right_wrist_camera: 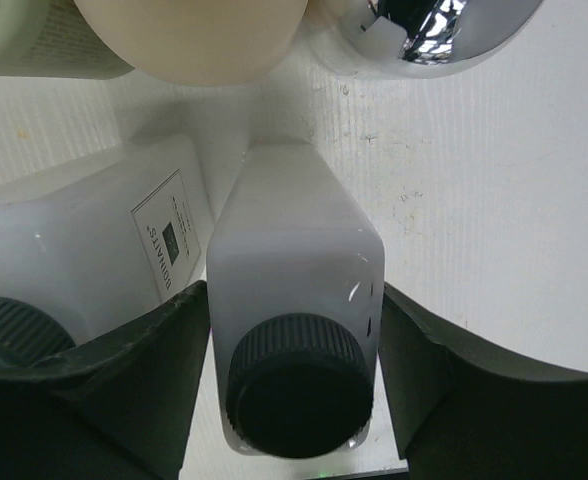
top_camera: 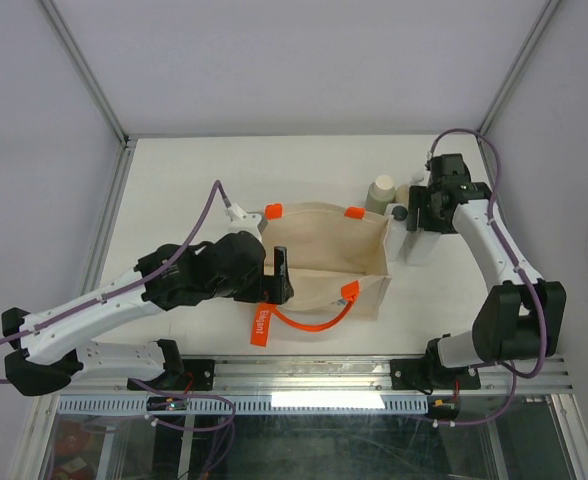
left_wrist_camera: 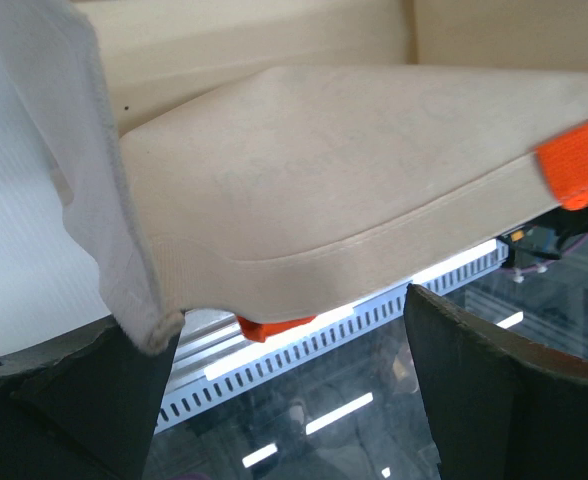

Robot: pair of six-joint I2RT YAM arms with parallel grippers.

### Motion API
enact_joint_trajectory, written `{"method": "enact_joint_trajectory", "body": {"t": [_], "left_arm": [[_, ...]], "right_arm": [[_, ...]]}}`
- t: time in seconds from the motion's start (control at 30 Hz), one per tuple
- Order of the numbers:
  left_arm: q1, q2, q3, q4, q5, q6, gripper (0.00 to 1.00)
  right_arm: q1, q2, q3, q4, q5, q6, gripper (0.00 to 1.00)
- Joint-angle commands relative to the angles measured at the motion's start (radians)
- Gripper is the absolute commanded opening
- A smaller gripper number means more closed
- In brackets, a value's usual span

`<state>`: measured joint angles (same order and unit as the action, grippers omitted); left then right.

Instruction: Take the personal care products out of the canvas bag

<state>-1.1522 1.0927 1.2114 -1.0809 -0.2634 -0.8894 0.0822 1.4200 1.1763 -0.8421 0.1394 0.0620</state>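
The canvas bag (top_camera: 329,262) lies mid-table, mouth up, with orange handles; its near wall fills the left wrist view (left_wrist_camera: 334,170). My left gripper (top_camera: 276,275) is open at the bag's left end, and the bag's rim drapes over its left finger (left_wrist_camera: 74,400). My right gripper (top_camera: 421,225) is open around a white square dark-capped bottle (right_wrist_camera: 294,290), upright on the table right of the bag. Beside it stand the second white bottle (right_wrist_camera: 94,250), the beige round-capped one (right_wrist_camera: 189,35), the silver one (right_wrist_camera: 424,30) and the cream one (right_wrist_camera: 34,40).
An orange handle loop and a tab (top_camera: 262,325) trail off the bag toward the table's front edge. The bottles cluster at the back right near the beige bottle (top_camera: 379,192). Grey walls enclose the table (top_camera: 194,190) on three sides.
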Motion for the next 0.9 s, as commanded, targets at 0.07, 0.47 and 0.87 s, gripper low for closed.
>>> {"method": "enact_joint_trajectory", "body": {"t": [0.07,0.47,0.87], "left_arm": [[-0.003,-0.026,0.151,0.016,-0.092,0.064,0.99],[-0.002,0.083,0.500,-0.020,-0.329,0.263,0.99],[-0.003,0.096,0.788,0.019,-0.513,0.421,0.99]], "right_arm": [[-0.004,-0.122,0.093,-0.044,-0.015,0.021,0.79],[0.044,-0.366,0.332,-0.188,-0.491,0.057,0.81],[0.046,-0.515,0.643,-0.215,-0.688,0.088,0.86]]}}
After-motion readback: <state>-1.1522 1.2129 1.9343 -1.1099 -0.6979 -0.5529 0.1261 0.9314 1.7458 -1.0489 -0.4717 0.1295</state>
